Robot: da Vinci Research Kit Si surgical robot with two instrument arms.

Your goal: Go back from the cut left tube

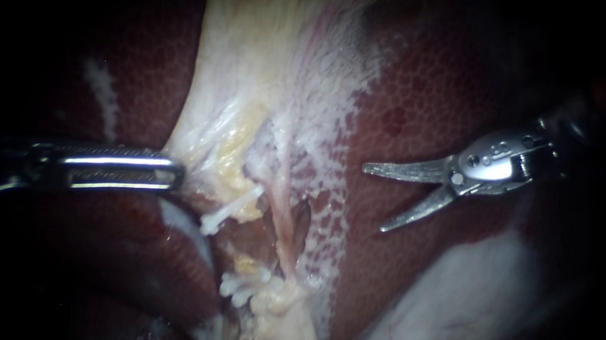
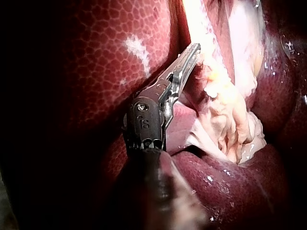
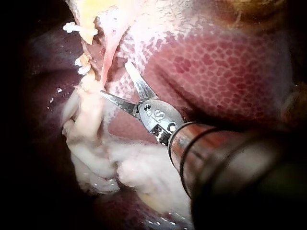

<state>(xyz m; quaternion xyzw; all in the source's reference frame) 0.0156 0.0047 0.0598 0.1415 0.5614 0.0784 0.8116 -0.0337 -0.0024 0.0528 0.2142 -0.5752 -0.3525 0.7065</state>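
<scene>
The right instrument (image 1: pixel 372 198) is held level over the liver (image 1: pixel 413 93), its hand spread, well apart from the cut left tube (image 1: pixel 238 210), while pale tissue (image 1: pixel 203 139) is pinched by the left instrument (image 1: pixel 172 172).

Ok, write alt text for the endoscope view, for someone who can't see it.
My right instrument, end effector open, hangs over the dark red liver, clear of the white clips in the pale tissue at centre. My left instrument grips that tissue's edge.
</scene>
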